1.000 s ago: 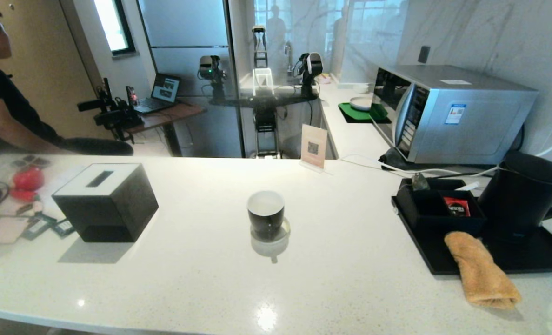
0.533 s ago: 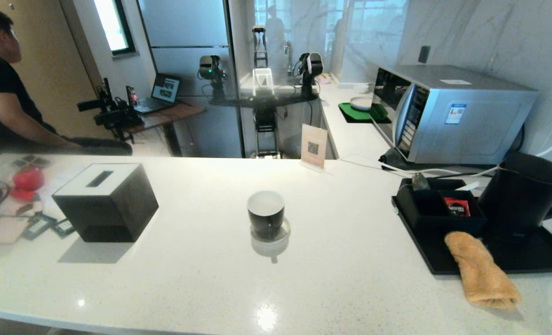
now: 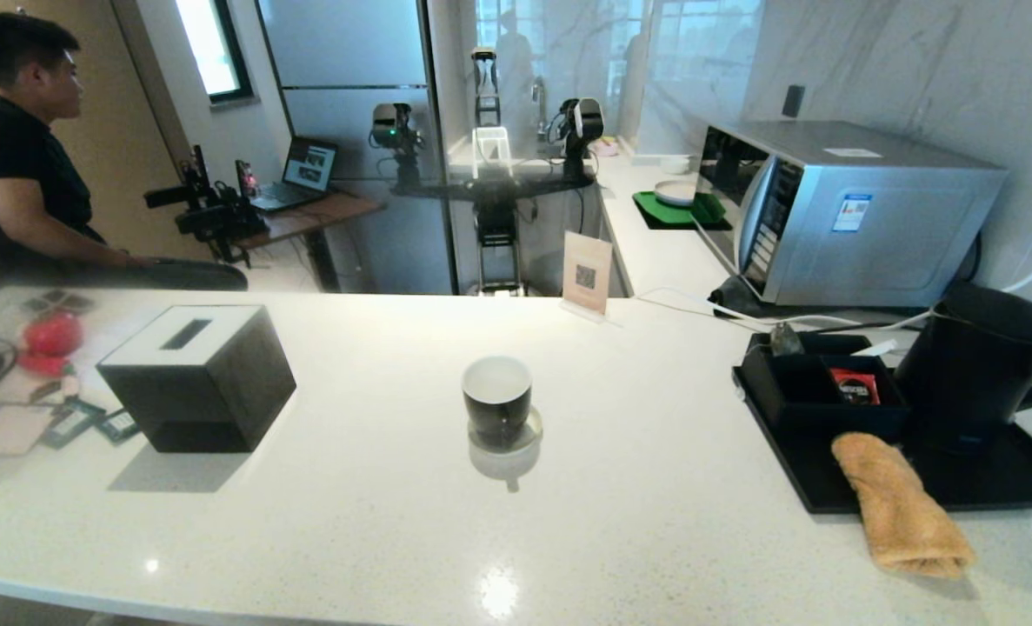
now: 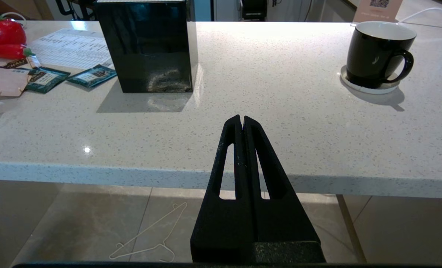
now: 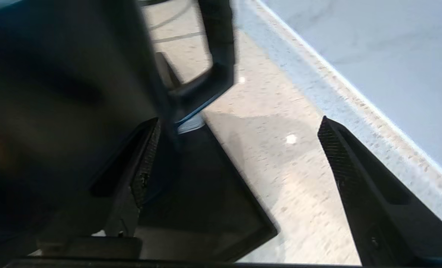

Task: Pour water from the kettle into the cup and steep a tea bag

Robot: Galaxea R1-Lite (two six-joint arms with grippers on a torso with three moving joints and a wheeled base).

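1. Kettle (image 3: 976, 365) stands on black tray (image 3: 985, 482), desk's right side; cup (image 3: 497, 400) mid-desk.
2. Right hand (image 5: 239, 156) spreads wide beside kettle handle (image 5: 217, 48).
3. Left hand (image 4: 242, 121), pressed together, hangs before the desk edge.
4. Risk: a finger may knock the kettle body and miss the handle.

QR code on the counter sign (image 3: 586, 273), other labels too small to read

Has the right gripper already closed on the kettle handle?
No. In the right wrist view the right gripper is wide open, and the kettle handle lies ahead of its fingertips, ungrasped.
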